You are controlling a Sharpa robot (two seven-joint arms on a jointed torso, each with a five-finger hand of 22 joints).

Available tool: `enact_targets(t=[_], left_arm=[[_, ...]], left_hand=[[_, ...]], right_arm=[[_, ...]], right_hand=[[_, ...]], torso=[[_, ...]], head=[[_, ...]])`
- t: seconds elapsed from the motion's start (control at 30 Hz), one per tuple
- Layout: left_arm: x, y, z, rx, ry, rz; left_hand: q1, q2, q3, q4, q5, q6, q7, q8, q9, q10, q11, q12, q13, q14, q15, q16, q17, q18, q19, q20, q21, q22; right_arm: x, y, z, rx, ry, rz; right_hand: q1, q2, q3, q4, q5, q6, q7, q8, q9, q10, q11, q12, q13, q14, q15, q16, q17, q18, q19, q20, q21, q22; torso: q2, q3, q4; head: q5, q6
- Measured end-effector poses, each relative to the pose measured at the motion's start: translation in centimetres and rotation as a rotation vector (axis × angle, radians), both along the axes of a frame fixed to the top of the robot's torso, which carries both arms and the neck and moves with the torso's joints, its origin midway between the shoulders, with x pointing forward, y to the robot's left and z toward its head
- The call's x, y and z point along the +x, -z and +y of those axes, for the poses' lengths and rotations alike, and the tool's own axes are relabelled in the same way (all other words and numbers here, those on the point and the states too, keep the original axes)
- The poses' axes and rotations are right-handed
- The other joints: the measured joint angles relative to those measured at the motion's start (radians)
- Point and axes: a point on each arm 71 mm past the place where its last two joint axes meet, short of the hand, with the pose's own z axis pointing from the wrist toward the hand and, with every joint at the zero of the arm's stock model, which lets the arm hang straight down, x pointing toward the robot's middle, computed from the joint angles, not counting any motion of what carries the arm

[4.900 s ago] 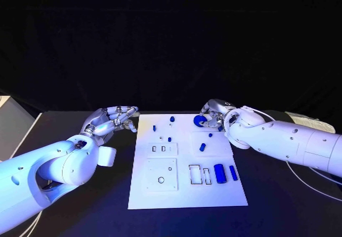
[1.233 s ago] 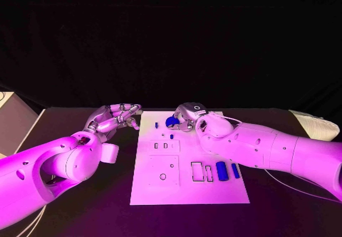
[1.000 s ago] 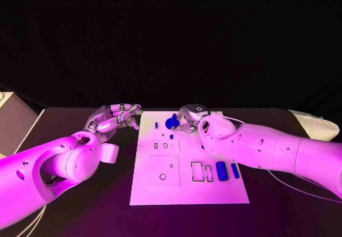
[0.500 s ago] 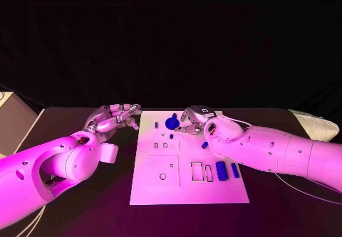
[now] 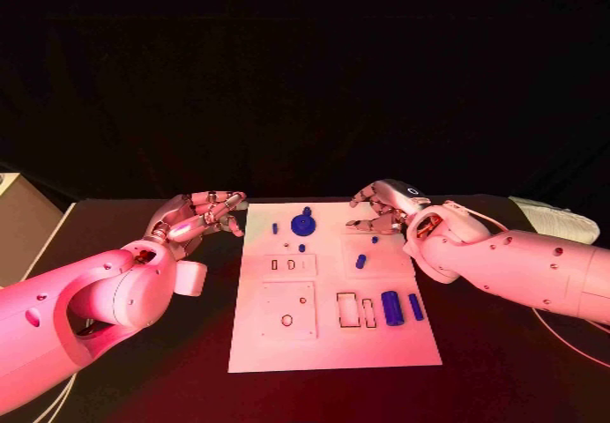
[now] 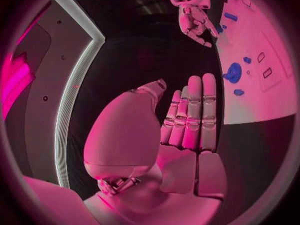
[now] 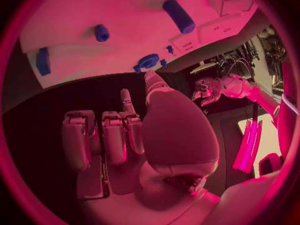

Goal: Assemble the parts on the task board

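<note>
The white task board point(image 5: 333, 339) lies in the middle of the black table. A round blue part point(image 5: 302, 224) sits on its far end, with small blue parts point(image 5: 361, 261) around it. A thick blue cylinder point(image 5: 391, 307) and a slim blue piece point(image 5: 416, 307) lie near the right edge. My right hand point(image 5: 385, 207) hovers over the board's far right corner, fingers apart, holding nothing. My left hand point(image 5: 204, 214) stays off the far left corner, empty too. In the right wrist view my right hand point(image 7: 125, 135) faces the round blue part point(image 7: 149, 62); the left wrist view shows that round part point(image 6: 233, 72) beyond my left hand point(image 6: 187, 120).
The board carries raised square plates point(image 5: 288, 310) and rectangular slots point(image 5: 347, 309) in its near half. A pale box point(image 5: 6, 189) stands at the table's left edge and a white bundle point(image 5: 553, 218) lies at the far right.
My right hand has let go of the round blue part, which now rests on the board's far end, and has drawn back to the right. The left hand has stayed put.
</note>
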Motion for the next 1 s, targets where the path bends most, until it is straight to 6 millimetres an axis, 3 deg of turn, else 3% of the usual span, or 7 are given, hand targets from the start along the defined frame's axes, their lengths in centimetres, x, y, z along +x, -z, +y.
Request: enact_targets(t=[0.1, 0.17, 0.33, 0.47, 0.7, 1.0], left_arm=[[0.0, 0.2, 0.1, 0.000, -0.002, 0.002], [0.0, 0.2, 0.1, 0.001, -0.003, 0.004], [0.0, 0.6, 0.1, 0.001, -0.004, 0.011], [0.0, 1.0, 0.2, 0.002, -0.006, 0.017], [0.0, 1.3, 0.2, 0.001, -0.007, 0.024], [0.0, 1.6, 0.2, 0.002, -0.007, 0.028]], left_hand=[[0.000, 0.000, 0.000, 0.000, 0.000, 0.000, 0.000, 0.000, 0.000, 0.000, 0.000, 0.000, 0.000, -0.001, -0.001, 0.000, 0.000, 0.000, -0.002, 0.002, 0.002, 0.001], [0.000, 0.000, 0.000, 0.000, 0.000, 0.000, 0.000, 0.000, 0.000, 0.000, 0.000, 0.000, 0.000, -0.004, -0.004, 0.000, -0.001, 0.000, -0.004, 0.004, 0.004, 0.002], [0.000, 0.000, 0.000, 0.000, 0.000, 0.000, 0.000, 0.000, 0.001, 0.000, 0.000, 0.000, 0.000, -0.004, -0.004, 0.000, -0.001, 0.000, -0.004, 0.004, 0.004, 0.002], [0.000, 0.000, 0.000, 0.000, 0.000, 0.000, 0.000, 0.000, 0.001, 0.000, 0.000, 0.000, 0.000, -0.004, -0.004, 0.000, -0.001, 0.000, -0.004, 0.004, 0.004, 0.002], [0.000, 0.000, 0.000, 0.000, 0.000, 0.000, 0.000, 0.000, 0.001, 0.000, 0.000, 0.000, 0.000, -0.004, -0.004, 0.000, -0.001, 0.000, -0.004, 0.003, 0.004, 0.002], [0.000, 0.000, 0.003, -0.003, 0.000, 0.000, 0.000, 0.000, 0.001, 0.000, 0.000, 0.000, 0.000, -0.004, -0.004, 0.000, -0.001, 0.000, -0.007, 0.000, 0.004, 0.003]], right_arm=[[0.1, 0.0, -2.1, 0.033, -0.004, 0.029], [0.2, 0.1, -3.6, 0.045, 0.002, 0.046], [0.5, 0.4, -7.2, 0.052, 0.033, 0.088], [0.7, 0.6, -9.0, 0.041, 0.049, 0.117], [1.0, 0.9, -10.0, 0.020, 0.053, 0.147], [1.6, 1.3, -10.3, -0.002, 0.058, 0.166]], right_hand=[[0.086, -0.001, 0.023, -0.023, 0.067, -0.005, 0.005, -0.004, 0.000, 0.000, 0.000, 0.000, 0.000, 0.000, 0.000, 0.000, 0.000, 0.000, 0.000, 0.000, -0.006, 0.000], [0.126, -0.004, 0.040, -0.040, 0.089, -0.005, 0.005, -0.004, -0.001, 0.000, 0.000, 0.000, 0.000, 0.000, 0.000, 0.000, 0.000, 0.000, 0.000, 0.000, -0.006, 0.000], [0.145, -0.017, 0.061, -0.044, 0.102, -0.022, 0.003, -0.014, -0.006, 0.000, 0.000, 0.000, 0.000, 0.000, 0.000, 0.004, 0.000, 0.000, 0.000, 0.000, 0.001, 0.000], [0.149, -0.021, 0.061, -0.044, 0.102, -0.027, 0.005, -0.018, -0.008, 0.000, 0.000, 0.000, 0.000, 0.000, 0.000, 0.005, 0.000, 0.000, 0.000, 0.000, 0.002, 0.000], [0.149, -0.021, 0.066, -0.038, 0.117, -0.029, 0.004, -0.018, -0.009, 0.000, 0.000, 0.000, 0.000, 0.000, 0.000, 0.008, 0.000, 0.000, 0.000, 0.000, 0.014, 0.000], [0.141, -0.029, 0.070, -0.020, 0.133, -0.025, 0.007, -0.018, -0.009, -0.004, 0.004, 0.000, 0.001, 0.000, 0.000, 0.012, 0.000, 0.000, 0.000, 0.000, 0.033, 0.001]], torso=[[0.000, 0.0035, -0.0024], [0.000, 0.0057, -0.0037], [0.000, 0.0106, -0.0074], [-0.001, 0.0110, -0.0075], [0.000, 0.0123, -0.0075], [0.000, 0.0099, -0.0026]], head=[[-0.002, 0.003], [-0.004, 0.004], [-0.008, 0.008], [-0.011, 0.009], [-0.011, 0.017], [-0.014, 0.008]])
